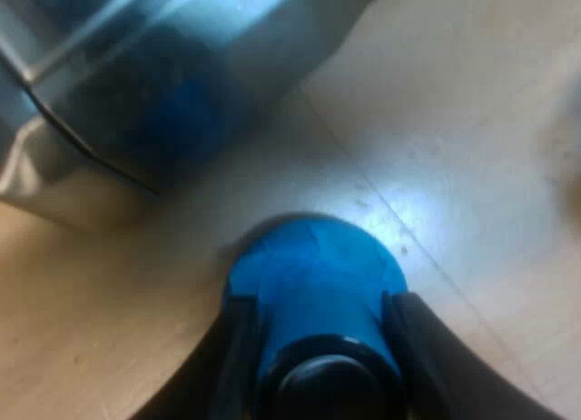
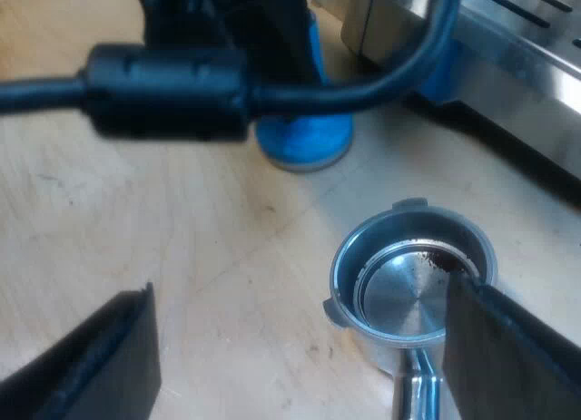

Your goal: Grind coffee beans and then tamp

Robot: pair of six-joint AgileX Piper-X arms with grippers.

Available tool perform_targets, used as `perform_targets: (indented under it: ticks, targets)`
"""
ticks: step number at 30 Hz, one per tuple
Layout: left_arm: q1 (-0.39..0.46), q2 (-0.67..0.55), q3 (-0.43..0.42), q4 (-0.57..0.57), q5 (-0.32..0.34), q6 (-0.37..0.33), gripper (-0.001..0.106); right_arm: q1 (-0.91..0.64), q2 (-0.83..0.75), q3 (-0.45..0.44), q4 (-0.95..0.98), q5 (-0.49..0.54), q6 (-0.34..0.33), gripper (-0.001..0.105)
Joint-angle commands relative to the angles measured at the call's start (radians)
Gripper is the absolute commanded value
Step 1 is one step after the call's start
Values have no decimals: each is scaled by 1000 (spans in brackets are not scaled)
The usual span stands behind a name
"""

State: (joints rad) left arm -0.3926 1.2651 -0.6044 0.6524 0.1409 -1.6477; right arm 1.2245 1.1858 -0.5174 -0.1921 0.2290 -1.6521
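A blue tamper stands on the wooden table close to the espresso machine. My left gripper is shut on it, one black finger pressed against each side. From the right wrist view the tamper's base rests on the table with the left gripper over it. The metal holder lies on the table, its basket facing up with a few dark coffee grounds on the metal bottom. My right gripper hangs over it open, its fingers spread wide either side of the basket.
The steel base of the espresso machine runs along just beyond the tamper and the holder. Bare wooden table lies between the tamper and the holder.
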Motion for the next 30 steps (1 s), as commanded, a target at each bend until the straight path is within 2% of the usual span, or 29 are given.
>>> perform_targets:
  ticks: [1,4,9,10,12,16,18,22,28,30]
  targets:
    - [1,-1,-4,-2,-11,-19,2,-5,-1,-6,-14,-9,-4,67]
    - [1,-1,-4,1,-18,-19,23,-5,-1,-6,-14,-9,-4,67]
    - [1,-1,-4,1,-18,-19,83,-5,-1,-6,-14,-9,-4,67]
    - [1,-1,-4,4,-15,-19,86,-5,-1,-6,-14,-9,-4,67]
    - [1,-1,-7,38,31,0,98,-5,-1,-6,-14,-9,0,67]
    - [1,-26,-7,72,42,0,100,-5,-12,-6,-14,-9,28,67]
    - [1,-68,-7,87,23,0,100,-5,-34,-6,-5,-9,91,67]
    - [1,-178,-7,95,-15,0,100,-5,-83,-15,56,-44,125,67]
    - [1,-379,-7,145,-20,-13,100,-5,-161,-106,373,-100,125,67]
    - [1,-452,-12,174,-51,-24,100,-14,-181,-163,506,-100,125,67]
